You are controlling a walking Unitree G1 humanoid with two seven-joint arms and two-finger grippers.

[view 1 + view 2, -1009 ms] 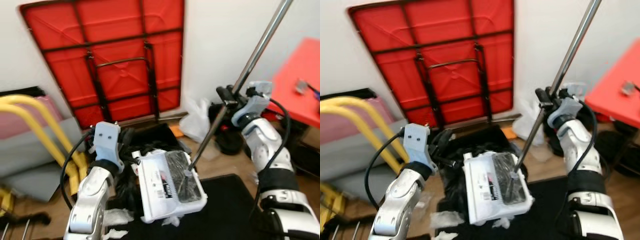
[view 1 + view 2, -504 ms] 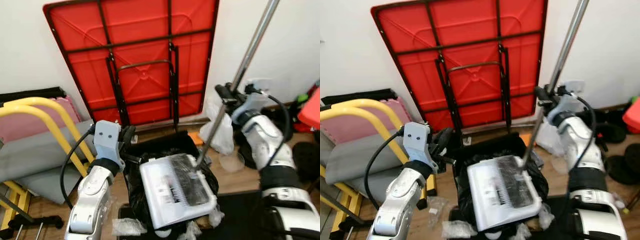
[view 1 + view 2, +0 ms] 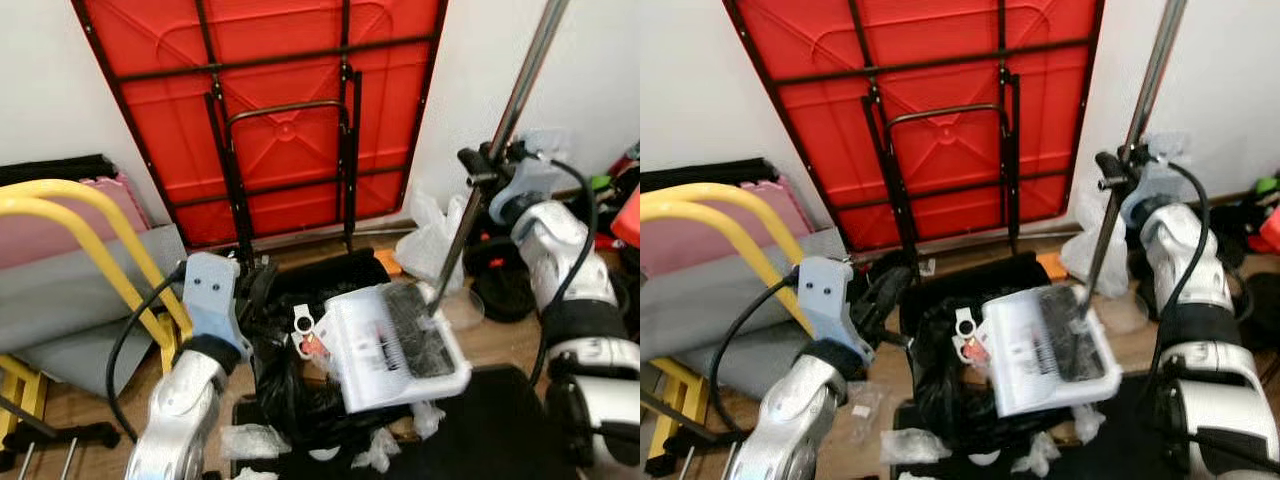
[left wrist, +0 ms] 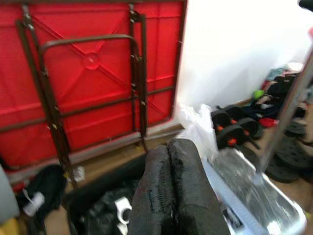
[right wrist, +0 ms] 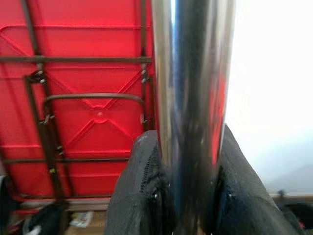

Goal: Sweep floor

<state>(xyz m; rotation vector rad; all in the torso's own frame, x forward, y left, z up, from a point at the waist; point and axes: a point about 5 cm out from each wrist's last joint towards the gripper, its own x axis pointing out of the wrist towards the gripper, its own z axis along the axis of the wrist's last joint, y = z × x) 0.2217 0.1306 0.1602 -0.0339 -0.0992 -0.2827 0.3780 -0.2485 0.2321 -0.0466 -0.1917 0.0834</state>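
Above the black bin bag [image 3: 290,400], right pincer [image 5: 188,196] clamped round the metal pole [image 3: 500,140]; left pincer [image 4: 171,191] closed, empty.

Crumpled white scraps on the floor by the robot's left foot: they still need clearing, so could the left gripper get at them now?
Probably yes: the left gripper holds nothing, and the crumpled white scraps lie uncovered beside the black bag.

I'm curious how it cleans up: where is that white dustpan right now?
The white dustpan hangs tilted over the black trash bag, just right of centre in the head views, below the folded red table, on a metal pole gripped by the right gripper.
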